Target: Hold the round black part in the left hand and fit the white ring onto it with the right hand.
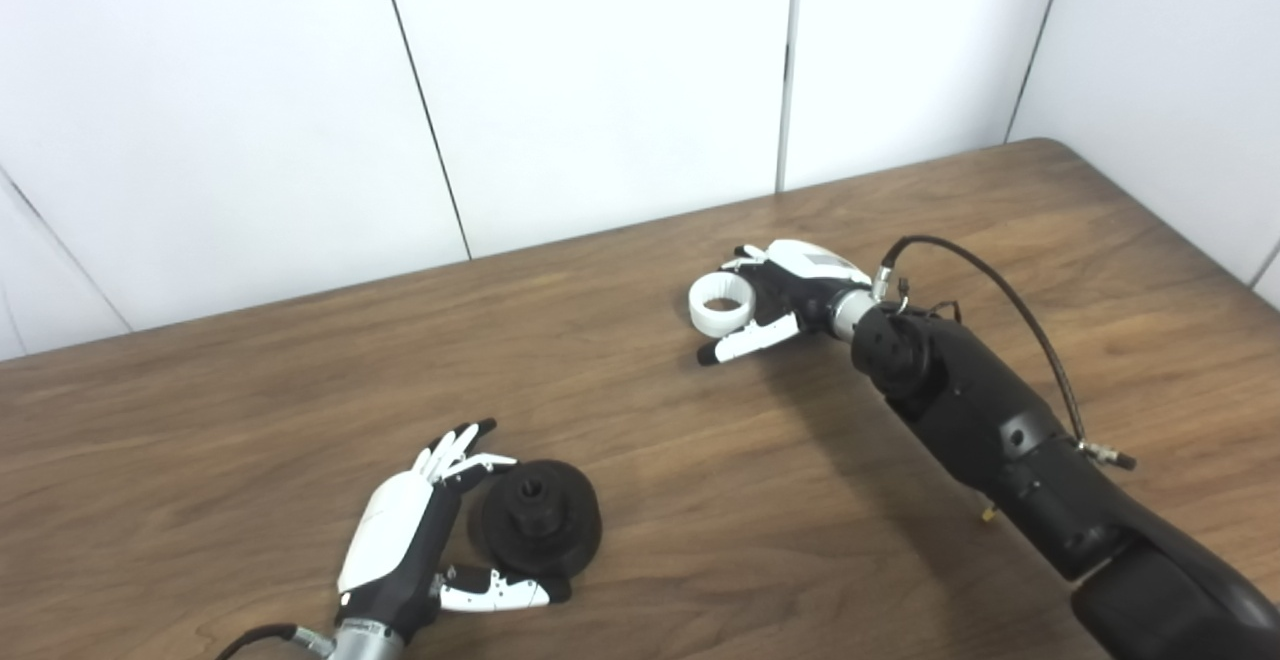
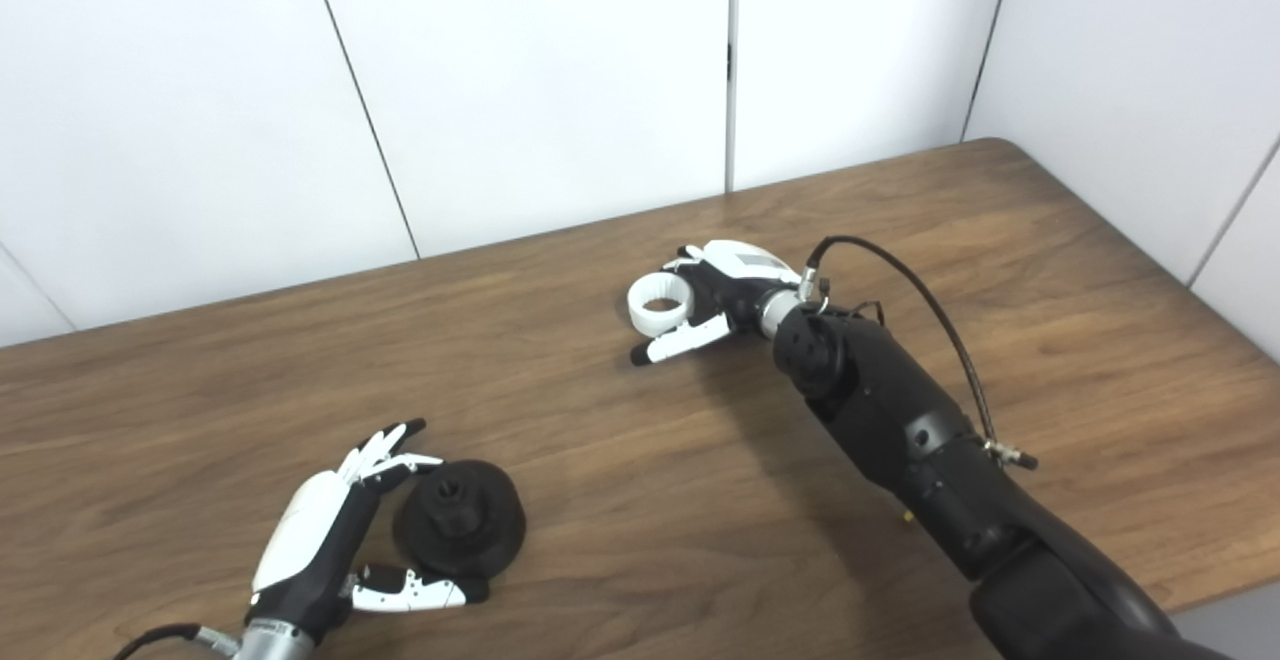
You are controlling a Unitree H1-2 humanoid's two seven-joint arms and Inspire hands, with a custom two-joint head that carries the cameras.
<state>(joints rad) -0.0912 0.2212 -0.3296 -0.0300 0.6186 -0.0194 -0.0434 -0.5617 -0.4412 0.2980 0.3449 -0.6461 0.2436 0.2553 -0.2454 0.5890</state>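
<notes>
Two parts, each with its own hand, well apart on the wooden table [image 1: 250,380]. Round black part [image 1: 536,526] lies flat, hub up, cradled in the spread of the left hand [image 1: 410,530]: fingers [image 1: 455,445] fanned at its far side, thumb [image 1: 495,592] along its near rim. Hand looks wide, not clamped; whether it touches the rim, cannot tell. Judged as framing the part for a lift.

White ring [image 1: 721,302] sits just off the fingertips of the right hand [image 1: 790,295], opening up. Fingers curve behind it, thumb [image 1: 750,340] stretched past its near side. Spread, loosely about the ring; no firm hold evident. Likely poised to pinch.

Black cable [image 1: 1010,305] loops off the right wrist, behind the hand, away from the ring. Bare tabletop between the hands; nothing blocks the path across. White panelled wall [image 1: 600,70] beyond.
</notes>
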